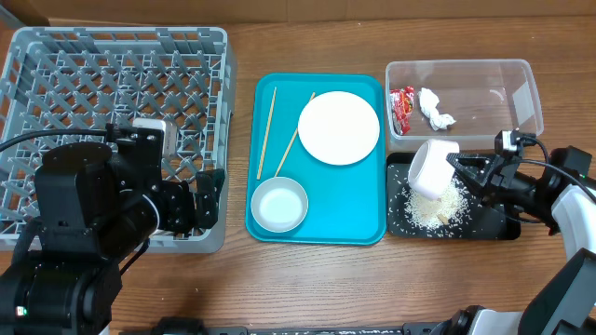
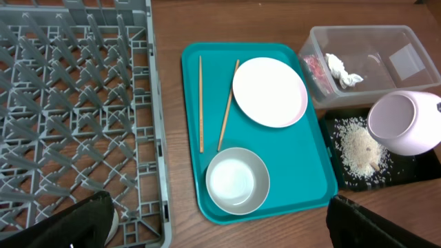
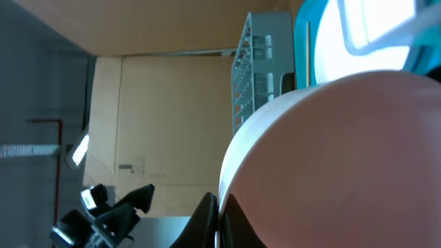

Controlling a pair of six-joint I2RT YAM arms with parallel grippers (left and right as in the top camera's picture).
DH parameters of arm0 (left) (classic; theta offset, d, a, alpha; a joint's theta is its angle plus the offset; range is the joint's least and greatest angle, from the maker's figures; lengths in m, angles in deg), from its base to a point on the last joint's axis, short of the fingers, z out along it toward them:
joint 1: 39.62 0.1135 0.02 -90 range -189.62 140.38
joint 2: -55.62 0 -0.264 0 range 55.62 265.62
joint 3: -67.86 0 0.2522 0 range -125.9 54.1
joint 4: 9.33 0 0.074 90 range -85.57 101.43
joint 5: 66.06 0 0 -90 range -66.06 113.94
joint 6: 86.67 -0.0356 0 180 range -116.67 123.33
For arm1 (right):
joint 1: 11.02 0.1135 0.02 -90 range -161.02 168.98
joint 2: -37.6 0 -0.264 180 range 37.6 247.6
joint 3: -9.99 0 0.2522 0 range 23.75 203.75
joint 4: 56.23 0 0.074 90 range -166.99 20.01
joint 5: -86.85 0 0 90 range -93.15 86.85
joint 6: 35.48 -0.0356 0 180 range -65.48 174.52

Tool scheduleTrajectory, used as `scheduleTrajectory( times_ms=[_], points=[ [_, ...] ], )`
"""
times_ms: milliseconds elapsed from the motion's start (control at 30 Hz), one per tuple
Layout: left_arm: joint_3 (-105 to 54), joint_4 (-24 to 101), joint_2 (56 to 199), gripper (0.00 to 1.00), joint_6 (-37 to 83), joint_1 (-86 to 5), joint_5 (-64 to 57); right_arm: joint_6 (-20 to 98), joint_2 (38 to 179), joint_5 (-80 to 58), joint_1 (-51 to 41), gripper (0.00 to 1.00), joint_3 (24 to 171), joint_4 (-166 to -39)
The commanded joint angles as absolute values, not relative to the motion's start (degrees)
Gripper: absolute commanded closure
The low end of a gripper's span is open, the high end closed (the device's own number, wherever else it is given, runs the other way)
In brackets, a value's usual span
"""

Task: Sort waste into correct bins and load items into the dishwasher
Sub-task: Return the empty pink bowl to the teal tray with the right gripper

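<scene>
Your right tool [image 1: 458,171] is pinching the cup [image 1: 430,169], which is tipped on its side above the black tray [image 1: 399,223]. Rice [image 1: 436,207] lies heaped in that tray. Your left tool [image 1: 207,197] hangs spread over the rack [image 1: 56,84], at its edge beside the teal tray [image 1: 354,200]. The wrapper [image 1: 402,110] and tissue [image 1: 434,110] sit in the tub [image 1: 484,93]. The plate [image 1: 338,127], bowl [image 1: 278,206] and chopsticks [image 1: 268,130] lie on the teal tray.

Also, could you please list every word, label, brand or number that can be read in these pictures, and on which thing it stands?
No text can be read anywhere.
Red wrapper in the clear tub: it has print, but too small to read.
Cardboard in the right wrist view: it has a small label, but too blurred to read.
</scene>
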State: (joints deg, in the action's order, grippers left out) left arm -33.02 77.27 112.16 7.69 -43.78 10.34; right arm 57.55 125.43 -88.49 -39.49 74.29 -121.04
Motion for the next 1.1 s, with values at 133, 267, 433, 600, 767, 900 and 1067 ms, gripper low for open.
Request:
scheduleTrajectory(
  times_ms=[133,267,433,600,767,900,1067],
  points=[
    [-33.39,77.27,112.24,0.0,8.48,-44.04,10.86,54.1,125.87,-88.32,-39.25,0.96,74.86,-118.78],
    [-33.39,77.24,112.24,0.0,8.5,-44.04,10.86,56.11,125.32,-77.15,-38.31,0.96,74.86,-120.9],
    [-33.39,77.27,112.24,0.0,8.5,-44.04,10.86,60.13,119.81,-71.73,-32.67,0.96,75.58,-123.11],
    [-33.39,77.24,112.24,0.0,8.5,-44.04,10.86,55.15,109.49,-55.14,-21.5,0.96,78.95,-123.64],
    [-33.39,77.27,112.24,0.0,8.48,-44.04,10.86,44.26,102.46,-29.28,-2.07,0.96,80.35,-122.83],
    [-33.39,77.27,112.24,0.0,8.5,-44.04,10.86,39.67,104.27,-12.89,11.94,0.96,79.96,-122.06],
    [-33.39,77.27,112.24,0.0,8.5,-44.04,10.86,39.02,111.99,-2.88,25.55,0.96,79.93,-117.47]
  ],
)
